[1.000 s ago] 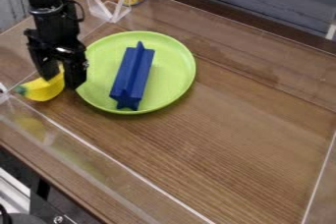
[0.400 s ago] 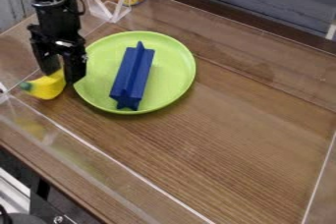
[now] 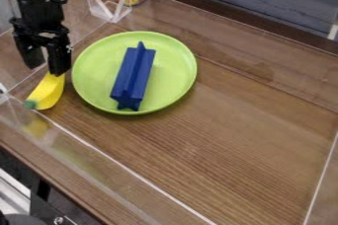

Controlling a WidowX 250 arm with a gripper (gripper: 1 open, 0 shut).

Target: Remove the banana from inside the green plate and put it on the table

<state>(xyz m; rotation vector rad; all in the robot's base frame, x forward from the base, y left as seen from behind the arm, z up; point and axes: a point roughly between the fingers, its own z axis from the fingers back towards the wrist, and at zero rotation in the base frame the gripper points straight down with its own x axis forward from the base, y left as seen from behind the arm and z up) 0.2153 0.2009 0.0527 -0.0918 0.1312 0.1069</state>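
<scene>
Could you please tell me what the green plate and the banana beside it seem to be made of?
The green plate looks like smooth moulded plastic: uniform lime colour with a soft sheen. The banana also seems plastic, probably a toy, given its flat, even yellow surface.

One cam only, fixed, high oblique, looking down across table (image 3: 251,120) from its near corner. Mid range: most of tabletop in frame, far edge runs along top right. Plate (image 3: 93,71) sits left of centre; arm w/ gripper (image 3: 40,59) at upper left, partly cropped. No 2nd view, no overlap to report.
</scene>
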